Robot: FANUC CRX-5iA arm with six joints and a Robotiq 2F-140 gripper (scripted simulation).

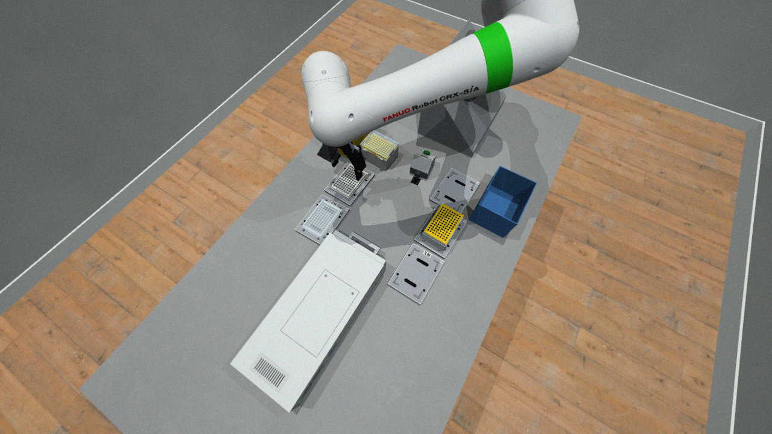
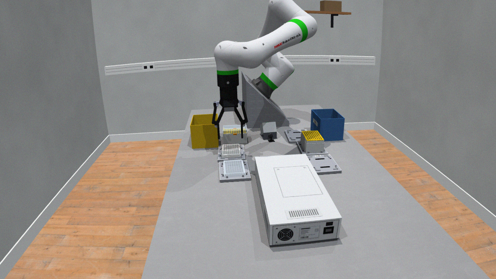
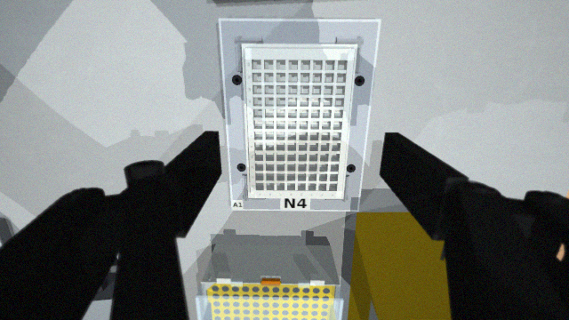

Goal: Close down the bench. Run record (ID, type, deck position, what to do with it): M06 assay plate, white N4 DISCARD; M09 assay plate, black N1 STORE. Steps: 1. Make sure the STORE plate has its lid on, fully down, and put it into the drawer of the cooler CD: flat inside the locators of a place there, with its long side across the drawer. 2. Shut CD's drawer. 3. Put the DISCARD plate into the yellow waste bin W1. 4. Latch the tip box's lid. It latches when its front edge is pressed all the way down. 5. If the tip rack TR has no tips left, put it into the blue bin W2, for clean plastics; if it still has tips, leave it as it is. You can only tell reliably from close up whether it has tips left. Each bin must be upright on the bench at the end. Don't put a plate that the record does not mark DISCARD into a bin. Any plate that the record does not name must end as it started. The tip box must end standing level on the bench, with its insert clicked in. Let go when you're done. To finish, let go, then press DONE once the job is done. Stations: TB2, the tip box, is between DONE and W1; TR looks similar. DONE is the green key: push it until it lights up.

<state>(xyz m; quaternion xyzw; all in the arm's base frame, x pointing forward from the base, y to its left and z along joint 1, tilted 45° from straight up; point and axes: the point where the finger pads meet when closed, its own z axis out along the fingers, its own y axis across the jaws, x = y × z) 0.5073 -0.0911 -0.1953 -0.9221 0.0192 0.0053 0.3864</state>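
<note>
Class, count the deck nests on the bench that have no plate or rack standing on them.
2. One bare nest lies beside the blue bin; the other lies beside the white cooler. The arm covers part of the bench, so another could be hidden.

Top view: high above the bench, looking down at a slant, wide enough for most of the grey mat, with the cooler nearest the lower edge and the arm's base farthest. Exterior view: 1 room-level camera at the cooler's fan end, facing along the bench toward the back wall. Wrist view: close, straight down between the 2 fingers onto the white plate at N4, which all 3 views share.
</note>
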